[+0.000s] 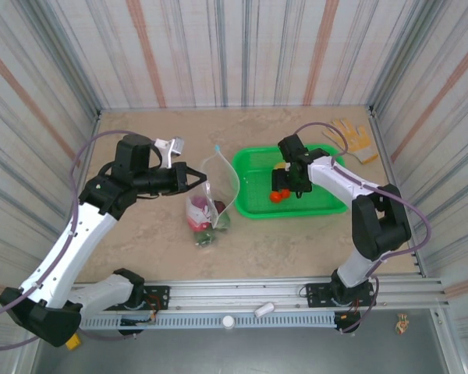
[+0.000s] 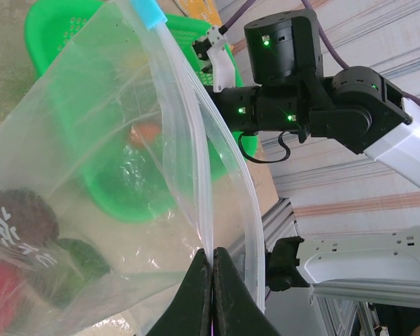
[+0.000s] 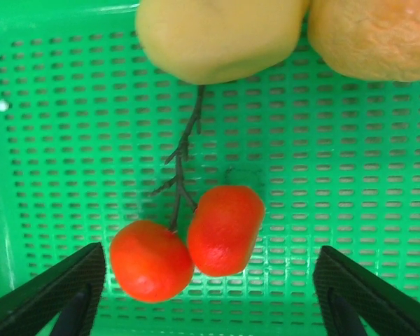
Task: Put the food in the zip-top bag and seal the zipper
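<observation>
Now your left pincer (image 2: 211, 262) is clamped on the mouth edge of the bag (image 2: 91, 175), and your right pincer (image 1: 286, 188) hangs spread wide over two red fruits (image 3: 189, 241) in the green basket (image 3: 336, 161).

Left hand (image 2: 212, 256) clamped (right hand (image 3: 206, 280) spread)

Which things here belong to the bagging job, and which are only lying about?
Job: zip-top bag, its blue slider, food inside, red pair, yellow piece and orange piece in the green basket, left gripper shut on the bag, open right gripper.
Lying about: tan glove, small white bits on the front rail.
</observation>
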Tool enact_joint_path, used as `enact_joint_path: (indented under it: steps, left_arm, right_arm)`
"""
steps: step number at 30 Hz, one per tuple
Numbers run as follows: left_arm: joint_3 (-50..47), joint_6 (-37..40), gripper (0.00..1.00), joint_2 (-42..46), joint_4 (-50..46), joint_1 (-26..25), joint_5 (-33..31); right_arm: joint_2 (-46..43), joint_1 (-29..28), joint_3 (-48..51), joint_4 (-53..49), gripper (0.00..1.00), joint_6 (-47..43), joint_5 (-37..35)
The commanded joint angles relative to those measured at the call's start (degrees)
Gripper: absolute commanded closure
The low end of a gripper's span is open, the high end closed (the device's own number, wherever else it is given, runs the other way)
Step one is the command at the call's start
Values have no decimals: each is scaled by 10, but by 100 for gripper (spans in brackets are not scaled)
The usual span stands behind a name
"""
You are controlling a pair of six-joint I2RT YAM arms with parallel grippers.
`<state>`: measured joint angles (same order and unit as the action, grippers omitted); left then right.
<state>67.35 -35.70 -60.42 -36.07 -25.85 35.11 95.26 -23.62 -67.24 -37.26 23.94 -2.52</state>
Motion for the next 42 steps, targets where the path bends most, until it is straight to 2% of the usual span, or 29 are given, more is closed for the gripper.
enact_joint_path:
  steps: [1, 5, 20, 28, 34, 42]
  left_arm:
    - [-12, 18, 100, 4, 3, 2, 13]
    - [-17, 18, 100, 5, 5, 4, 14]
    - [-14, 14, 100, 6, 3, 9, 18]
    - [-17, 10, 100, 6, 2, 9, 16]
    - [-12, 8, 100, 7, 0, 9, 15]
    - [-5, 5, 100, 12, -7, 8, 14]
  right_arm:
    - [6, 13, 2, 30, 25, 25, 26]
    - [22, 24, 1, 37, 32, 29, 30]
    - [53, 32, 41, 76, 42, 37, 49]
    - [44, 33, 48, 83, 64, 38, 44]
    - [17, 31, 48, 75, 70, 38, 37]
    - [-94, 13, 17, 27, 74, 34, -9]
